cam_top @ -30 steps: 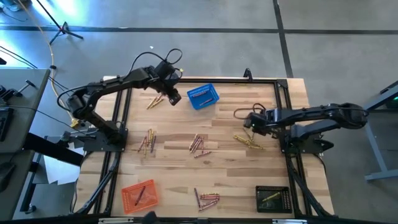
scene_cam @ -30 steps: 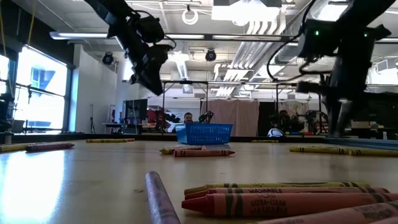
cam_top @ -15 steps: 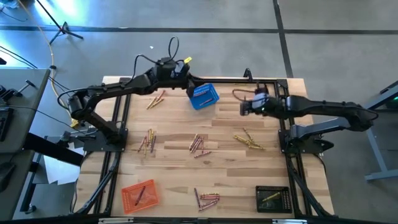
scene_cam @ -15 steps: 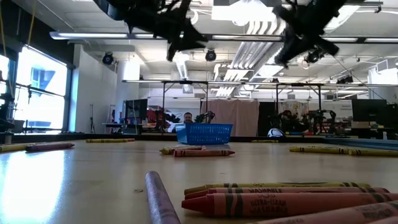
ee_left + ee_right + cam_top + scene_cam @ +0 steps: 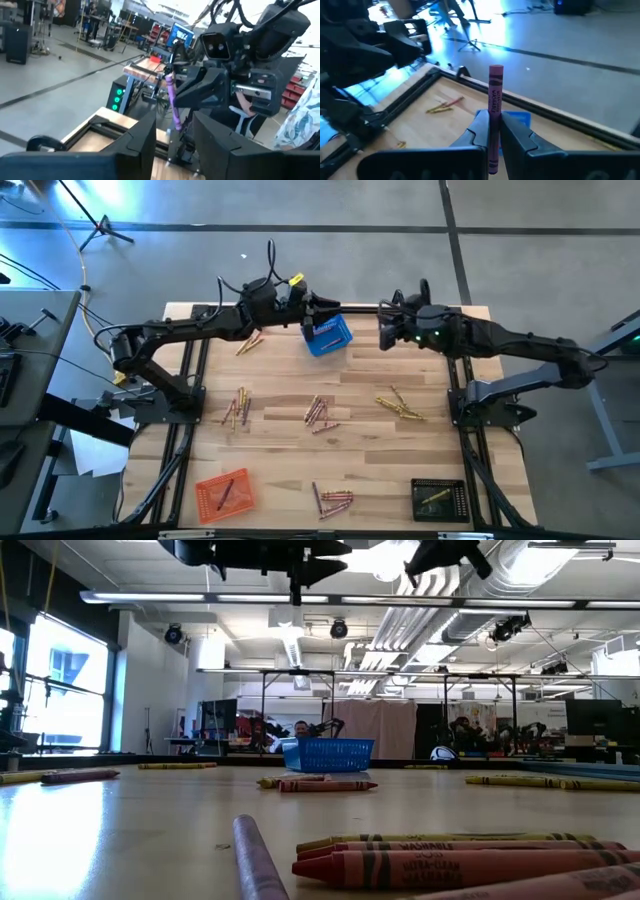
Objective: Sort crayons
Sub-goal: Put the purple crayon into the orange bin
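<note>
Two grippers face each other above the blue basket; our right gripper clamps a purple crayon upright, while our left gripper stands open, shown by wrist, high and low views; loose crayons scatter mid-table

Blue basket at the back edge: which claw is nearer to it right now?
Left. The left claw hangs raised at the blue basket's rim; the right claw, gripping a purple crayon, is farther off, over toward the basket's right.

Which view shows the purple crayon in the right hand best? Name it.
Right wrist view: the purple crayon stands upright, clamped in the right hand. The left wrist view shows it farther off. High and low views don't resolve it.
</note>
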{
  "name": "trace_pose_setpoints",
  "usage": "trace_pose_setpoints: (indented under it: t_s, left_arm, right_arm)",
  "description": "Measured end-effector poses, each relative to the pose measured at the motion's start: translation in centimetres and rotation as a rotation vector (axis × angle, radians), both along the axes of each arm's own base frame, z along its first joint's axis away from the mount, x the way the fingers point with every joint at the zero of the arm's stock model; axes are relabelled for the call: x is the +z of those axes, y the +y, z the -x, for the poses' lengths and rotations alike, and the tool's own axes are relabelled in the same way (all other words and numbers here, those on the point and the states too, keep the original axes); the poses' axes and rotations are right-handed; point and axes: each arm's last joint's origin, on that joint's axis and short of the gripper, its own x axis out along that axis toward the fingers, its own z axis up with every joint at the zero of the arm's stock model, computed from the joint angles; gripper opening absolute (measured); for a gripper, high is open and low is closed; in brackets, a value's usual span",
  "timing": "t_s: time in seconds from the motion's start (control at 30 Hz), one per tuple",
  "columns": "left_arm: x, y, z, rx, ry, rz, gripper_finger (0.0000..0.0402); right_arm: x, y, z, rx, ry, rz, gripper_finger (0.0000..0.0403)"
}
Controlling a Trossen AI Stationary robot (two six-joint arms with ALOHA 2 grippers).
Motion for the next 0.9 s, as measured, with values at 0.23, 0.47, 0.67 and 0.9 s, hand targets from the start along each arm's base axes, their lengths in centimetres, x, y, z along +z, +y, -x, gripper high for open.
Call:
trace_pose_setpoints:
  t_s: [0.23,0.47,0.67,0.9]
  left_arm:
    - [-0.6,-0.2,-1.0,0.046,-0.037,0.015,0.0153]
    - [-0.5,-0.4,-1.2,0.073,-0.063,0.024,0.0159]
    - [-0.6,-1.1,-1.5,0.053,-0.061,0.053,0.0159]
    - [-0.6,-1.5,-1.6,0.041,-0.061,0.054,0.0159]
  right_arm:
    - [-0.1,-0.4,-3.3,0.158,-0.072,0.052,0.0016]
    - [-0.5,-0.6,-4.2,0.177,-0.08,0.056,0.0016]
    - [-0.5,-0.8,-4.7,0.17,-0.11,0.065,0.0016]
    - [-0.6,-0.9,-5.2,0.179,-0.118,0.064,0.0016]
